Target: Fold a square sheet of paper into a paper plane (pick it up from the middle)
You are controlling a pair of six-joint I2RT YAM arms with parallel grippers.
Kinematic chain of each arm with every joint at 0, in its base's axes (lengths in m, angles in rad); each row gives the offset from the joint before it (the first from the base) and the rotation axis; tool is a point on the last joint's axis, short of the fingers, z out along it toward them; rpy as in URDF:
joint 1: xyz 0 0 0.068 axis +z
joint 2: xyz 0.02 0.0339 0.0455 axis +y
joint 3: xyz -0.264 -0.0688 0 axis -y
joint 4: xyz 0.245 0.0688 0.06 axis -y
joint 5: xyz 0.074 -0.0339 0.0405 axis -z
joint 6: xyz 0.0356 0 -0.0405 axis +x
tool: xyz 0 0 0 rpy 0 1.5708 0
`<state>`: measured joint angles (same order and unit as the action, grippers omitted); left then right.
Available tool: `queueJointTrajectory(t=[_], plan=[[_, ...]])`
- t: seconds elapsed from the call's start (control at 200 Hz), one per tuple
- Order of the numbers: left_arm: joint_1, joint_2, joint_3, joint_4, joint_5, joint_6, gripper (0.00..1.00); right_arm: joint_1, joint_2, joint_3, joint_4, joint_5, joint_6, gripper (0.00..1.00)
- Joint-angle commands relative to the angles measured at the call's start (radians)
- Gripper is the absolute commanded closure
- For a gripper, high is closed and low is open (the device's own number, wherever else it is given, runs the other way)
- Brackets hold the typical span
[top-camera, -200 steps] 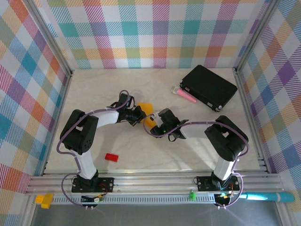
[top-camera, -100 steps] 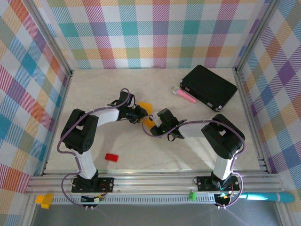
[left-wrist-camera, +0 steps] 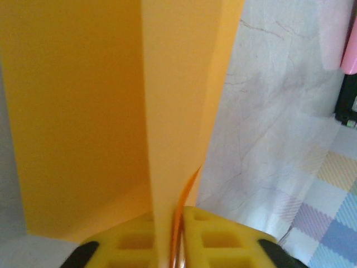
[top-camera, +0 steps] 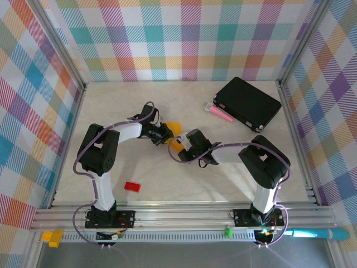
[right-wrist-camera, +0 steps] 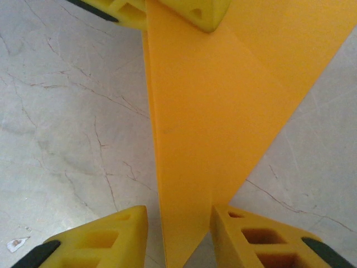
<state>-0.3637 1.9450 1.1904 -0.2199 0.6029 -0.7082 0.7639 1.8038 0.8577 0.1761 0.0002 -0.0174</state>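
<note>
Pinching the smooth orange-yellow paper (left-wrist-camera: 83,111), creased into long pointed flaps, the left gripper (left-wrist-camera: 170,223) is clamped tight on a fold. The right gripper (right-wrist-camera: 178,223) stands part-open, its ribbed yellow fingers (right-wrist-camera: 100,240) flanking the paper's tip without a clear grip. All this sits mid-way across the pale, veined marble-look table (top-camera: 111,106), walled in pastel plaid (top-camera: 184,44).

Black-and-white arms (top-camera: 99,156) carry purple cables (top-camera: 76,166) and yellow, black-tipped fingers (right-wrist-camera: 100,240).

Matt orange paper (right-wrist-camera: 212,111), smooth marbled table (right-wrist-camera: 67,111)
</note>
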Motion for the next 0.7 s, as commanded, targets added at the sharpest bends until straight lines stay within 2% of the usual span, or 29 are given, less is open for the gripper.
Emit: queueJointTrajectory(t=[0.0, 0.095, 0.31, 0.46, 0.695], plan=[[0.009, 0.01, 0.027, -0.05, 0.017, 0.046, 0.95, 0.003, 0.003, 0.011, -0.029, 0.026, -0.024, 0.64], [0.008, -0.002, 0.022, -0.048, 0.015, 0.033, 0.99, 0.004, -0.033, 0.028, -0.069, 0.024, -0.008, 0.61], [-0.007, -0.026, 0.001, -0.024, -0.004, -0.027, 0.98, 0.014, -0.069, 0.077, -0.189, 0.047, 0.126, 0.51], [-0.012, -0.029, -0.015, -0.009, -0.015, -0.054, 0.98, 0.049, -0.051, 0.12, -0.222, 0.126, 0.166, 0.5], [-0.015, -0.032, -0.024, -0.006, -0.022, -0.065, 0.98, 0.073, 0.022, 0.197, -0.236, 0.162, 0.178, 0.53]])
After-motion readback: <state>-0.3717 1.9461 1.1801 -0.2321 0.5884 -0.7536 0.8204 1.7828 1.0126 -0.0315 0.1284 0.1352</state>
